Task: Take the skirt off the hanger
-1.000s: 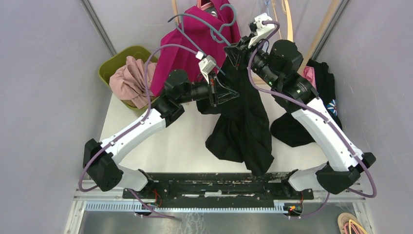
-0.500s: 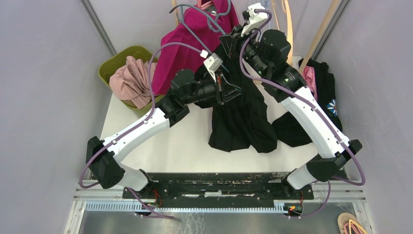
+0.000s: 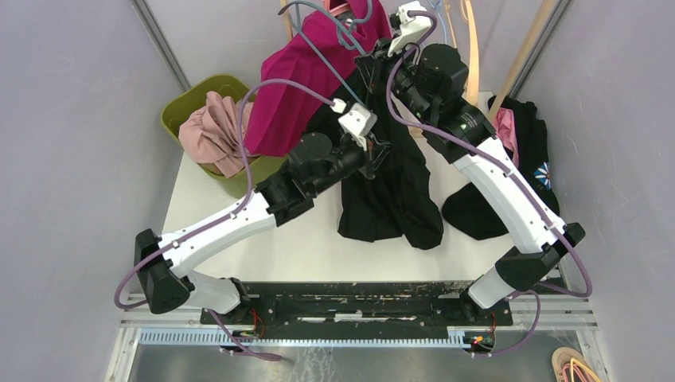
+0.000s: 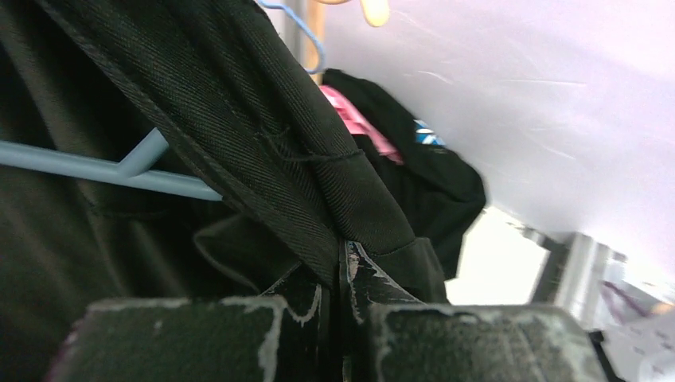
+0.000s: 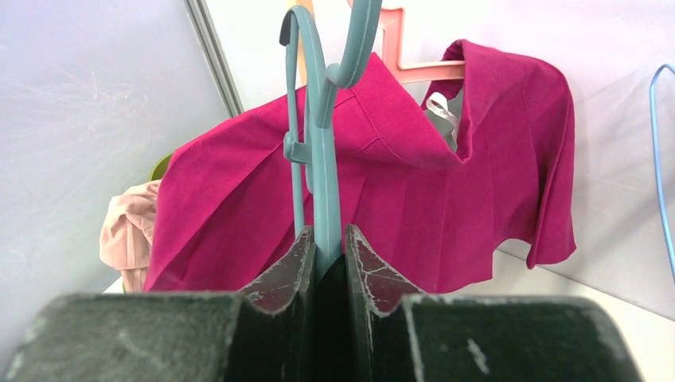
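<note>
- Holding the hanger (image 5: 322, 159) just under its hook, your right gripper (image 5: 326, 239) has its jaws clamped narrowly on the teal stem. It carries the hanger high at the back of the desk, I judge so that the cloth hangs free and can slide off.
- Your left gripper (image 4: 344, 253) is pinched fully closed on a fold of the waistband of the black skirt (image 4: 263, 135), close to the hanger's pale-blue bar (image 4: 79, 163). That grip looks meant for pulling the band off the bar's end.
- The skirt drapes from the hanger between your two grippers, and its hem appears to rest on the desk (image 3: 263, 247) near the middle. It is not yet off.
- The desk is a plain white top. On its right side lies a dark garment (image 3: 529, 143) with pink and a flower print. At the far-left corner a green bin (image 3: 187, 99) holds a pink garment (image 3: 211, 131).
- Behind, a magenta skirt (image 5: 414, 191) hangs on a coral hanger (image 5: 406, 68). Grey walls (image 3: 72, 159) close you in on both sides, so swing room looks tight.
</note>
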